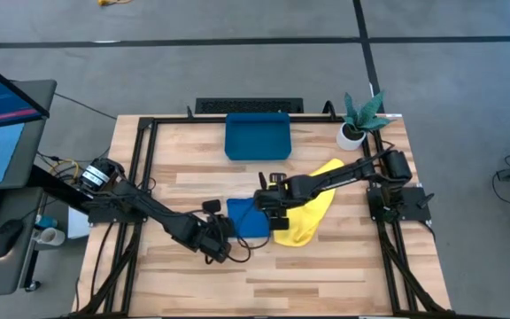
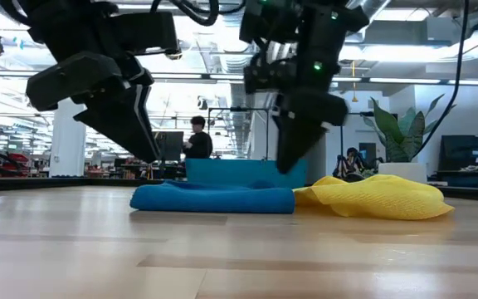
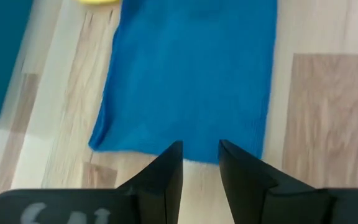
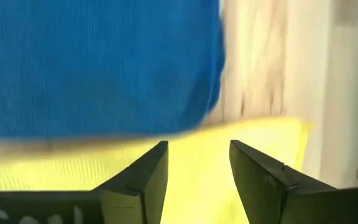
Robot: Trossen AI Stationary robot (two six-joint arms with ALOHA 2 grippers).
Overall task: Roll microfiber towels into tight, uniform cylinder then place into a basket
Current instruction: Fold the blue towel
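The blue towel (image 1: pixel 249 218) lies folded flat on the table's middle; it also shows in the low view (image 2: pixel 214 198). The yellow towel (image 1: pixel 312 206) lies crumpled to its right, touching it (image 2: pixel 380 198). My left gripper (image 1: pixel 235 237) is open above the blue towel's left edge, its fingers (image 3: pixel 166 168) pointing down. My right gripper (image 1: pixel 273 213) is open above the yellow towel (image 4: pixel 194 174), beside the blue towel's right edge (image 4: pixel 216 93). The dark-blue tray (image 1: pixel 257 136) stands at the far middle.
A small white pot with a green plant (image 1: pixel 359 120) stands at the far right corner. Black frame rails (image 1: pixel 140 177) run along the table's sides. Bare wood (image 1: pixel 264 283) lies toward the near edge. People show in the room behind (image 2: pixel 197 137).
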